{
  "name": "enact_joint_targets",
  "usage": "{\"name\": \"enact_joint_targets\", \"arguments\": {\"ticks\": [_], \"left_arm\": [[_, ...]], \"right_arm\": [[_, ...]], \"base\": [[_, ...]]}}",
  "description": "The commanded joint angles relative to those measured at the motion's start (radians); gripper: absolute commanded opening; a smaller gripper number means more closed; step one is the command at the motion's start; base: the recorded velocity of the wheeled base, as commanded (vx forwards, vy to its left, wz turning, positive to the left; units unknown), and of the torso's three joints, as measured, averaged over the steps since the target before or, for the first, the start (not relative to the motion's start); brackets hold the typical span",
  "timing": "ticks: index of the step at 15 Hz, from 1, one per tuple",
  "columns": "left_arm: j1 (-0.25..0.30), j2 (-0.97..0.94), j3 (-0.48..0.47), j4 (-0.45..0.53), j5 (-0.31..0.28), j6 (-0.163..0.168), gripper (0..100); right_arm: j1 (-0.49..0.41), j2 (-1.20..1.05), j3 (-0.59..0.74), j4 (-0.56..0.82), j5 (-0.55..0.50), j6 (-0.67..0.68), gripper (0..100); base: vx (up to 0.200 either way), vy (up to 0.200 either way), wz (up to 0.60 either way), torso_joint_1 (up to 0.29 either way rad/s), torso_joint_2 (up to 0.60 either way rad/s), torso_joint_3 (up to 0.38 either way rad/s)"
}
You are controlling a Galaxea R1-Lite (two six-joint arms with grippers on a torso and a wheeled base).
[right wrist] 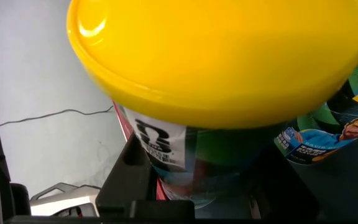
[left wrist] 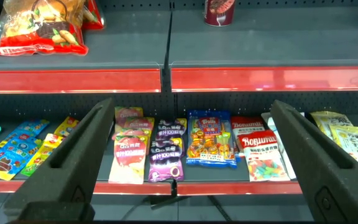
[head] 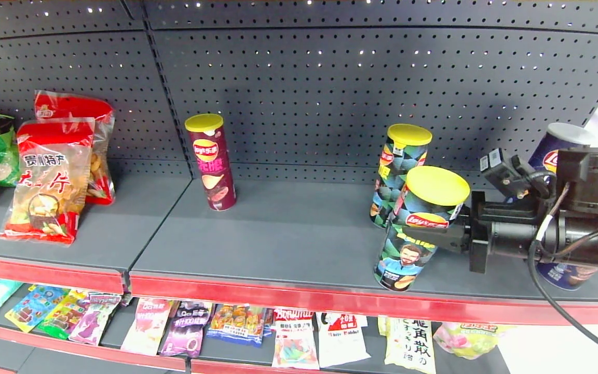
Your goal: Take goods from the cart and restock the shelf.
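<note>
Three cameras on one shelf bay: one high and wide, one low and back, one pressed close.
The head view looks forward and slightly down onto the upper shelf from moderate range. The left wrist view sits lower and farther back, facing the shelf front between the spread fingers of the left hand. It shares the maroon can, the red snack bag and the lower-shelf sachets with the head view. The right wrist view looks along the right hand, very near the yellow-lidded can it grips, also seen from the head.
</note>
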Motion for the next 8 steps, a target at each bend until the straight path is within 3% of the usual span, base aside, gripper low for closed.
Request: {"name": "enact_joint_targets", "arguments": {"ticks": [1, 8], "left_arm": [[0.0, 0.0, 0.0, 0.001, 0.001, 0.0, 100], [-0.002, 0.0, 0.0, 0.0, 0.001, 0.0, 100]], "right_arm": [[-0.001, 0.0, 0.0, 0.003, -0.001, 0.0, 0], [-0.006, -0.012, 0.003, 0.005, -0.001, 0.0, 0]], "base": [[0.0, 0.0, 0.0, 0.0, 0.0, 0.0], [0.0, 0.0, 0.0, 0.0, 0.0, 0.0]]}}
